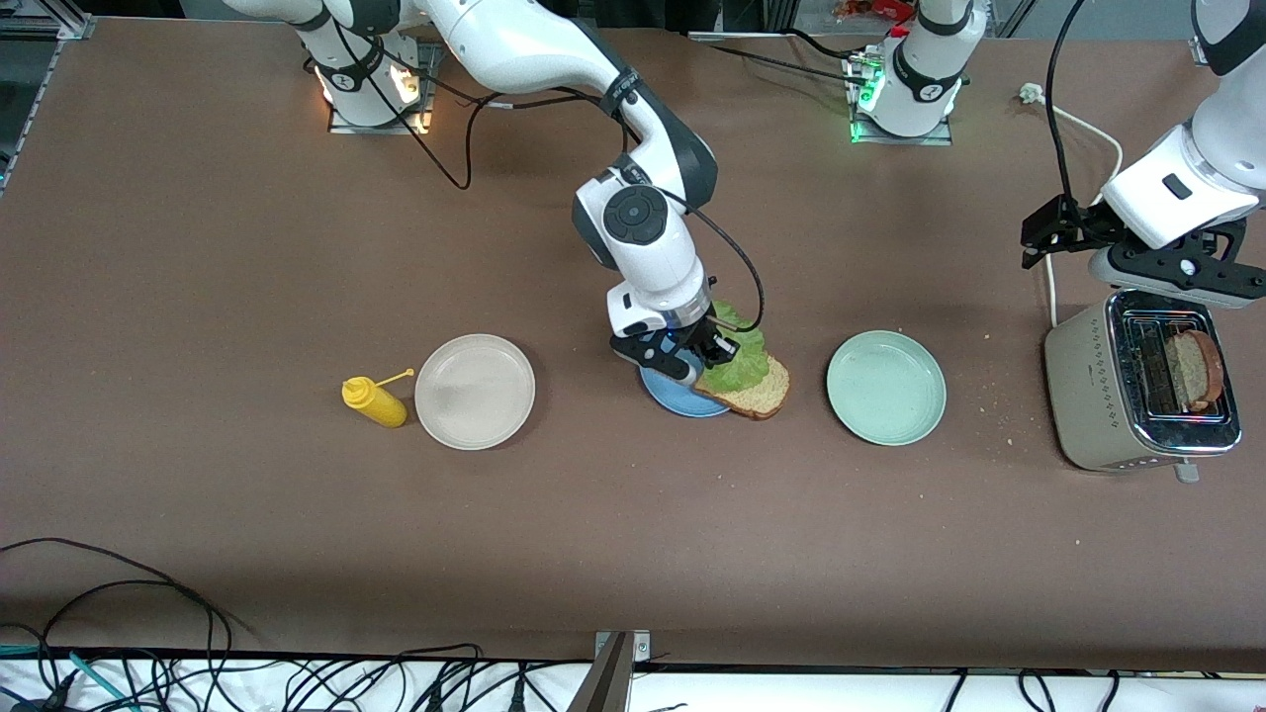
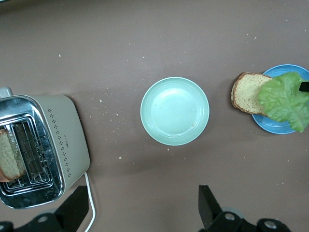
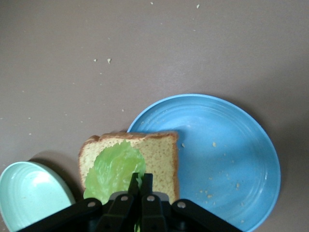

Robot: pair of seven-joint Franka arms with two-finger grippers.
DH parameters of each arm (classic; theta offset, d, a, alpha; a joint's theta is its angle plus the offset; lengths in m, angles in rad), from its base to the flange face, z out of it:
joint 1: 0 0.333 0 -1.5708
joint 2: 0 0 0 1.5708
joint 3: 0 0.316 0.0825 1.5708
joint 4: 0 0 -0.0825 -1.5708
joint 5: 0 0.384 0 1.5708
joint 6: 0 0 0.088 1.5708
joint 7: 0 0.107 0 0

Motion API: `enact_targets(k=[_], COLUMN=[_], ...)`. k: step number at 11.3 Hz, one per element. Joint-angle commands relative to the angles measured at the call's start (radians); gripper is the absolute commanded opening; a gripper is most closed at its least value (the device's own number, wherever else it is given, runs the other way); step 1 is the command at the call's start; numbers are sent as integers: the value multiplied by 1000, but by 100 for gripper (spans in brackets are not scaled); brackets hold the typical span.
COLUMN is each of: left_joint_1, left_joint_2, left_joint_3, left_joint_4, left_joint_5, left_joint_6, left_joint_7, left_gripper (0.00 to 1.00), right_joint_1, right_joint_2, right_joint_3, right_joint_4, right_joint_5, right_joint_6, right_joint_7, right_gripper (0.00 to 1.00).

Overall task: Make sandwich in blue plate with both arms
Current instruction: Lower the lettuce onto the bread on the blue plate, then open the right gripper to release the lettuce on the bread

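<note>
Right gripper [image 1: 714, 348] pinches the lettuce leaf [image 1: 740, 356], laying it on the bread slice [image 1: 757, 389] overhanging the blue plate [image 1: 673, 394]; left gripper [image 1: 1182, 267] hangs spread above the toaster [image 1: 1088, 396], seemingly ready for the second slice [image 1: 1195, 371].

Stuff sitting around on the brown table

Yellow squeeze bottle [image 1: 375, 400] lies tipped over just beside a cream-white plate [image 1: 475, 392] toward the right arm's end. A pale green plate [image 1: 886, 387] sits toward the left arm's end, and near it a beige toaster [image 1: 1086, 398] with a chrome top, white cord [image 1: 1050, 287] trailing off. Crumbs scattered between those two.
</note>
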Motion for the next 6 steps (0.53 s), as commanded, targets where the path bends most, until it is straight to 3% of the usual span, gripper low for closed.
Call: enact_targets(k=[1,6], left_joint_1=[5,5], left_joint_2=[18,18], left_joint_3=[-3,-3], left_joint_4=[36,36], left_joint_5=[-2,-2], left_joint_6=[-18,-17], left_joint_7=[19,19], left_gripper=[100,100], right_joint_1=[3,0], right_joint_2=[29,24], right_joint_3=[-18,-13], right_joint_4=[24,-39], right_joint_5=[1,-91], right_joint_6=[5,4], right_joint_7=[-49,-150], right_gripper=[0,0])
